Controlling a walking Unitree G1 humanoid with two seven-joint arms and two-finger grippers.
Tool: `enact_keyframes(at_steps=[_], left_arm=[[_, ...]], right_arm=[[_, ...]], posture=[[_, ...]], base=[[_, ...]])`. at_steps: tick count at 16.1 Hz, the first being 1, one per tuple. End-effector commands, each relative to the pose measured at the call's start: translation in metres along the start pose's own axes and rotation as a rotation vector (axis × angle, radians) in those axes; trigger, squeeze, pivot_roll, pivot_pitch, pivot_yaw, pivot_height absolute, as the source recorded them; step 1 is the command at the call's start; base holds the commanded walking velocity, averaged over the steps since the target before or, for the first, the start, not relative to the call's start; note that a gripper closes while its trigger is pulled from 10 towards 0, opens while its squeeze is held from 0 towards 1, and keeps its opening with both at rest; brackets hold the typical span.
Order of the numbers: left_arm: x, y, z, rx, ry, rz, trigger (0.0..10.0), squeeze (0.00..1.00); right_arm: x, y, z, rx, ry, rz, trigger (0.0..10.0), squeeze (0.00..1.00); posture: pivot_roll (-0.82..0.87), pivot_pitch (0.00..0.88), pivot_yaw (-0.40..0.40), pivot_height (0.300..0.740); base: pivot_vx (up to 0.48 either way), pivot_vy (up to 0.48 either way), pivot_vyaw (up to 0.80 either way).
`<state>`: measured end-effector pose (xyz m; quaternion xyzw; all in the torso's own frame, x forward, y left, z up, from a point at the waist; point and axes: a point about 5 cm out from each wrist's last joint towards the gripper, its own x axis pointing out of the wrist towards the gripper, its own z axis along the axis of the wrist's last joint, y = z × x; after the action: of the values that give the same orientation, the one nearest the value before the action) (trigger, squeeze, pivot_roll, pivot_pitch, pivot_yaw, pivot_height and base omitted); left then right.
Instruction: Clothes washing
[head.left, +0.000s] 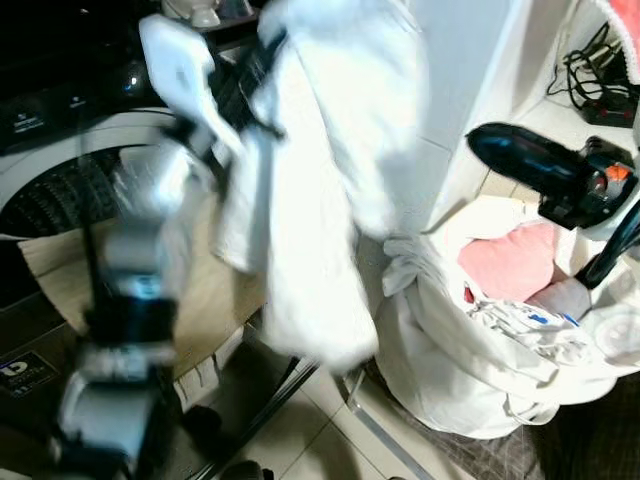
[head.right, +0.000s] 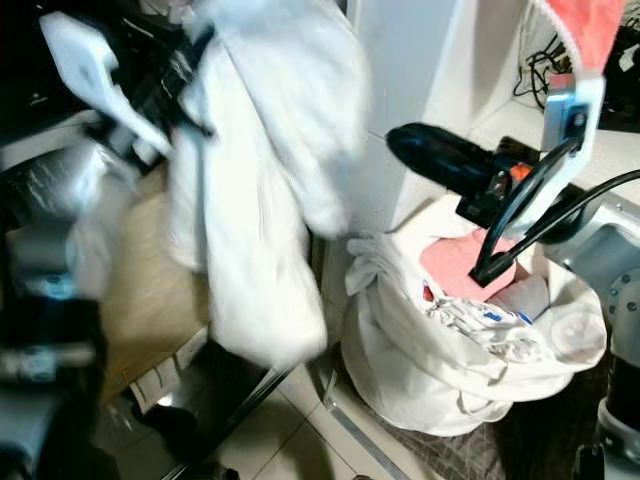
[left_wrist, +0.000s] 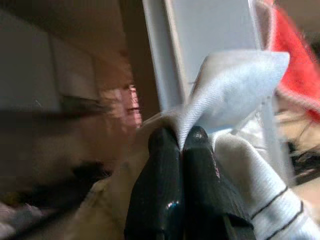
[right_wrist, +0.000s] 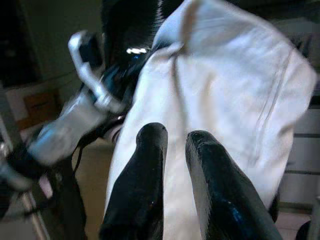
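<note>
Nearest, the left claw (left_wrist: 180, 145) pinches a fold of the white garment (head.left: 320, 170), which hangs from it before the washer (head.left: 60, 170), while at three o'clock the right claw (right_wrist: 175, 145), slightly parted, hovers over the laundry bag (head.left: 470, 370).

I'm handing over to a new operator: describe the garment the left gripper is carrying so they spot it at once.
Start at the washing machine on the robot's left. In front of it, the raised left gripper pinches a large white garment that hangs down long. Unlike the white and pink laundry bundled in the white bag on the floor, it dangles in mid-air.
</note>
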<state>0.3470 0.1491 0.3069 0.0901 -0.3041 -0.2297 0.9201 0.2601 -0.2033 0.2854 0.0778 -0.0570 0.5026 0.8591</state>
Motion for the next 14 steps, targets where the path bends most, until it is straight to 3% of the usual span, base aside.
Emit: enact_keyframes(at_steps=[1, 2, 3, 4, 5, 6, 7, 8, 10, 11, 12, 14], left_arm=[[0.008, 0.021, 0.014, 0.165, -0.017, 0.071, 0.0, 0.0], [0.01, 0.03, 0.017, 0.236, -0.007, 0.102, 0.0, 0.0], [0.019, 0.073, 0.047, 0.624, -0.017, 0.292, 0.0, 0.0], [0.024, 0.104, 0.08, 0.87, -0.05, 0.408, 0.0, 0.0], [0.029, 0.115, 0.081, 0.902, 0.035, 0.398, 0.0, 0.0], [0.03, 0.117, 0.074, 0.884, 0.095, 0.378, 0.0, 0.0], [0.014, 0.13, 0.016, 0.558, 0.44, 0.387, 10.0, 0.0], [0.001, 0.128, -0.012, 0.451, 0.589, 0.367, 10.0, 0.0], [-0.02, 0.135, -0.033, 0.424, 0.664, 0.481, 10.0, 0.0], [-0.026, 0.137, -0.04, 0.372, 0.701, 0.505, 10.0, 0.95], [-0.03, 0.136, -0.045, 0.324, 0.744, 0.503, 10.0, 1.0], [-0.037, 0.136, -0.052, 0.246, 0.822, 0.468, 10.0, 1.0]], right_arm=[[0.002, 0.004, 0.001, -0.041, 0.02, 0.0, 10.0, 0.0], [0.003, 0.005, 0.0, -0.047, 0.022, -0.001, 10.0, 0.0], [0.007, 0.007, -0.003, -0.052, 0.006, -0.013, 10.0, 0.0], [0.014, 0.011, -0.006, -0.049, -0.007, -0.014, 10.0, 0.0], [0.02, 0.014, -0.007, -0.047, -0.012, -0.011, 10.0, 0.0], [0.023, 0.016, -0.008, -0.048, -0.013, -0.01, 10.0, 0.0], [0.032, 0.018, -0.012, -0.063, -0.016, -0.038, 10.0, 0.0], [0.036, 0.019, -0.015, -0.065, -0.019, -0.055, 10.0, 0.0], [0.042, 0.025, -0.023, -0.055, -0.008, -0.057, 10.0, 0.0], [0.045, 0.031, -0.028, -0.043, 0.003, -0.043, 10.0, 0.0], [0.048, 0.037, -0.033, -0.038, 0.026, -0.018, 10.0, 0.0], [0.05, 0.046, -0.043, -0.048, 0.096, 0.025, 10.0, 0.0]], posture=[[-0.12, 0.0, 0.001, 0.74], [-0.12, 0.0, 0.001, 0.74], [-0.12, 0.0, 0.002, 0.74], [-0.12, 0.0, 0.002, 0.74], [-0.11, 0.0, 0.009, 0.74], [-0.12, 0.0, 0.011, 0.74], [-0.12, 0.0, 0.016, 0.74], [-0.12, 0.0, 0.018, 0.74], [-0.13, 0.0, 0.018, 0.74], [-0.13, 0.0, 0.018, 0.74], [-0.13, 0.0, 0.018, 0.74], [-0.12, 0.0, 0.018, 0.74]], base=[[0.0, 0.0, 0.0], [0.0, 0.0, 0.0], [0.0, 0.0, 0.0], [0.0, 0.0, 0.0], [0.0, 0.0, 0.0], [0.0, 0.0, 0.0], [0.0, 0.0, 0.0], [0.0, 0.0, 0.0], [0.0, 0.0, 0.0], [0.0, 0.0, 0.0], [0.0, 0.0, 0.0], [0.0, 0.0, 0.0]])
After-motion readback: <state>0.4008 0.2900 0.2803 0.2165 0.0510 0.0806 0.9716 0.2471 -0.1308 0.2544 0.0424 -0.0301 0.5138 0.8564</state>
